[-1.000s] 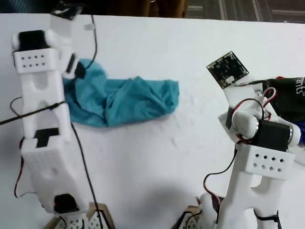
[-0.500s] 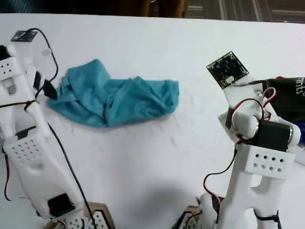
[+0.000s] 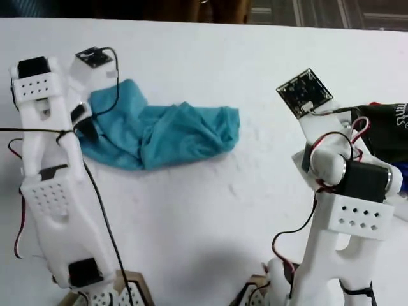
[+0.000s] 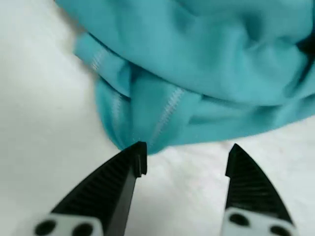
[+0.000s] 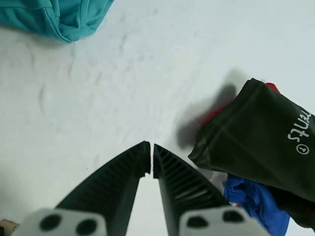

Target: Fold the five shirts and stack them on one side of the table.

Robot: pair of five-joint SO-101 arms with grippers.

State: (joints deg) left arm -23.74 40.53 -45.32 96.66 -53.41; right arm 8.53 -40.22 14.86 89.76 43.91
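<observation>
Surface: white counter [image 3: 210, 210], lightly textured.

Item 1: crumpled teal cotton shirt [image 3: 166, 134], unfolded, lying on the far left part of the counter.

Item 2: white left arm [image 3: 51, 185]. The left jaws are spread wide and hold nothing, with one tip touching the shirt's stitched hem at its left end.

Change: half a second ago this arm had swung out beyond the shirt, where a corner of cloth stood drawn outward. It has now come back over that end. The shirt's main body has not shifted.

Item 3: white right arm [image 3: 344, 191], unmoved. The right jaws are nearly closed on nothing, above bare counter.

Item 4: folded black shirt [image 5: 261, 137] with a blue garment [image 5: 253, 196] at the right edge, unchanged.

Assessment: the teal shirt is probably being regripped for spreading, and no fold has been made yet.
</observation>
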